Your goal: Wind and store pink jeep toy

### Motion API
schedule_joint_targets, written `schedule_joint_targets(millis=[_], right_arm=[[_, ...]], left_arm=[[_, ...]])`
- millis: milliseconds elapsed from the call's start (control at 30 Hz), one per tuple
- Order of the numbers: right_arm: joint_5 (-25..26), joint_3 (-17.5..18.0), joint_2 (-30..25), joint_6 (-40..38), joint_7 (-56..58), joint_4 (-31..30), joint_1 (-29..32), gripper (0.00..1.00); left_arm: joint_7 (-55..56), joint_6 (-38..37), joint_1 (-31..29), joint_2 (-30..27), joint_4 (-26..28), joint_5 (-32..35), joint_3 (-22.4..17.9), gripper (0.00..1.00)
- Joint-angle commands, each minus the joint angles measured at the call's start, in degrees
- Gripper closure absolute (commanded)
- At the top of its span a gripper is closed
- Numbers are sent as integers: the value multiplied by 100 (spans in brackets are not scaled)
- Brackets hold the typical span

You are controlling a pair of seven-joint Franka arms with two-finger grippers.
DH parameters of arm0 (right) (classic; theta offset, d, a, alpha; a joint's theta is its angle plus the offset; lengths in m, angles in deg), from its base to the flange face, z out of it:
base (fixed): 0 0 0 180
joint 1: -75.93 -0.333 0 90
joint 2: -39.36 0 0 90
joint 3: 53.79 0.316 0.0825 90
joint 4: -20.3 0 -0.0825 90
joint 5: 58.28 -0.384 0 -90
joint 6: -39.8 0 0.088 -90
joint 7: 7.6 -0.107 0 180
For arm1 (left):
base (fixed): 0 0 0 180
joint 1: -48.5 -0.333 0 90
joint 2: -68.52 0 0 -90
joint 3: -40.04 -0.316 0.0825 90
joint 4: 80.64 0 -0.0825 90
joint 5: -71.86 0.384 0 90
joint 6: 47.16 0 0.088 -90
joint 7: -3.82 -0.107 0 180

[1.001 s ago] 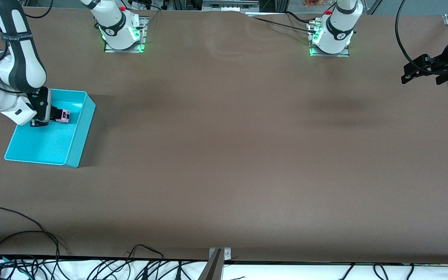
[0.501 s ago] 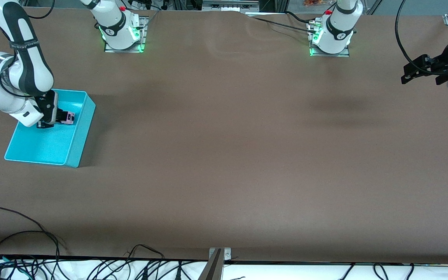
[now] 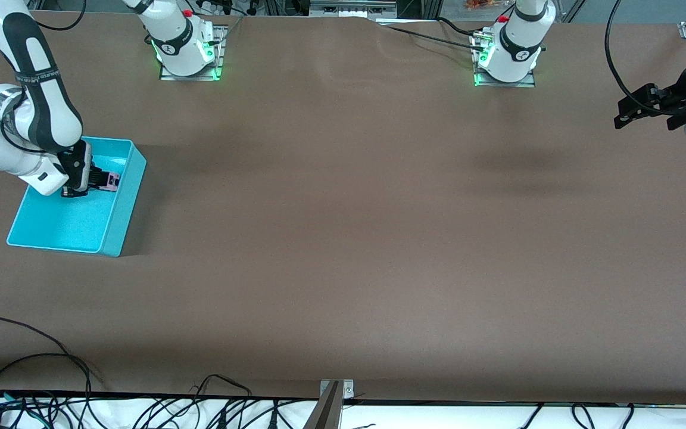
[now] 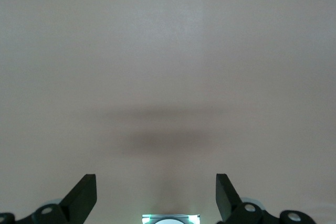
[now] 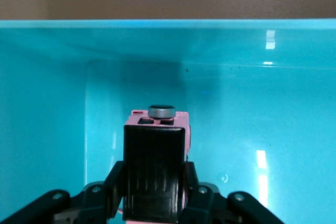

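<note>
My right gripper (image 3: 102, 180) is shut on the pink jeep toy (image 3: 109, 181) and holds it inside the turquoise bin (image 3: 122, 217), near the wall toward the left arm's end. In the right wrist view the jeep (image 5: 157, 129) shows its black roof and a grey spare wheel, with the fingers (image 5: 114, 182) pressed on both sides, and the bin's floor and walls (image 5: 168, 40) around it. My left gripper (image 3: 646, 110) is open and empty, held up in the air at the left arm's end of the table, where the arm waits. Its fingertips (image 4: 84, 195) stand wide apart over bare brown table.
The bin stands at the right arm's end of the brown table (image 3: 343, 238). Both arm bases (image 3: 185, 47) stand along the table's edge farthest from the front camera. Cables (image 3: 81, 405) lie along the nearest edge.
My right gripper has carried the jeep a little toward the bin's wall at the left arm's side and slightly lower. The left arm has not moved.
</note>
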Motion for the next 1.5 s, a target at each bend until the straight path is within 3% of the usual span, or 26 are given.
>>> schedule_joint_targets(millis=[0,267,601,901,1068,1335,1468], right_arm=[[-185,-9,5,56,183,-7,37,0],[-185,35,-92,-251,165,300,2,0],[-185,149,-92,-1859,-255,1899,-279,0],[-62,167,-110,-2975,-2311,3095,-771,0],[105,176,-110,-3503,-3989,3666,-1034,0],[184,167,-110,-4004,-6301,4229,-1430,0],[132,176,-110,-4259,-8039,4423,-1483,0]], left_arm=[[30,-76,-21,85,-172,-106,-5,0],[30,-76,-21,85,-172,-106,-5,0],[30,-76,-21,85,-172,-106,-5,0],[30,-76,-21,85,-172,-106,4,0],[30,-76,-13,85,-172,-106,4,0],[30,-76,-12,85,-172,-106,13,0],[30,-76,-12,85,-172,-106,13,0]])
